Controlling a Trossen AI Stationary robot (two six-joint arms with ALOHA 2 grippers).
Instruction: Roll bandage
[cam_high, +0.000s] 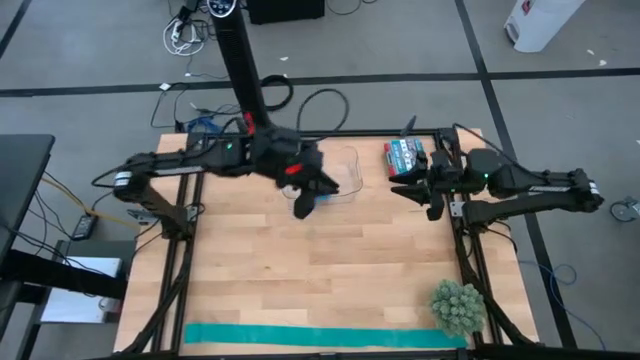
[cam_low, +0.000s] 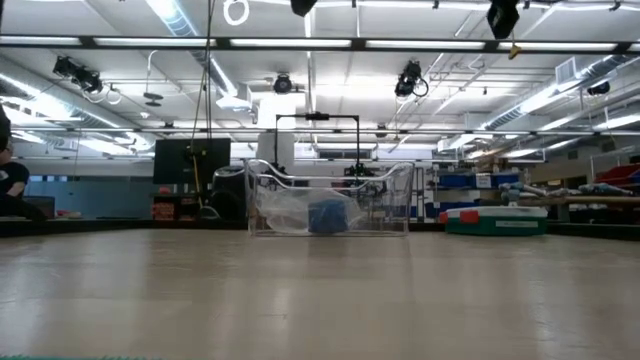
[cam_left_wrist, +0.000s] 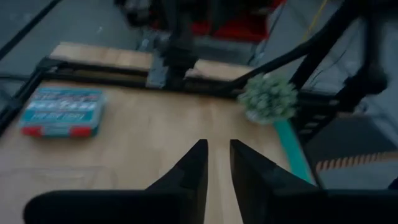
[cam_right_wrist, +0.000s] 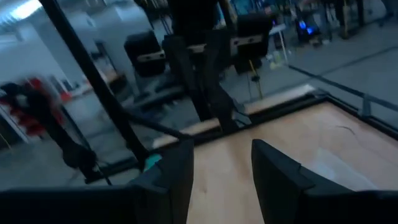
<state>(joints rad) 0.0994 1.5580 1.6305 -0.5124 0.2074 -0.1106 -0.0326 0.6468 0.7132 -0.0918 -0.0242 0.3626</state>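
The bandage (cam_low: 327, 217) is a small royal-blue roll lying on the floor of a clear plastic container (cam_low: 395, 200) at the table's far middle. In the high view only a bit of its blue (cam_high: 322, 197) shows beside my left gripper (cam_high: 303, 206). That gripper hangs above the container's near left corner. Its fingers (cam_left_wrist: 199, 163) stand a narrow gap apart with nothing between them. My right gripper (cam_high: 408, 190) is drawn back to the table's far right, open and empty (cam_right_wrist: 222, 152).
A long teal-green strip (cam_high: 320, 337) lies flat along the table's near edge. A small green plant (cam_high: 458, 307) stands at the near right corner. A red-and-teal box (cam_high: 405, 157) lies at the far right, beside the container (cam_high: 345, 160). Bare wood lies between.
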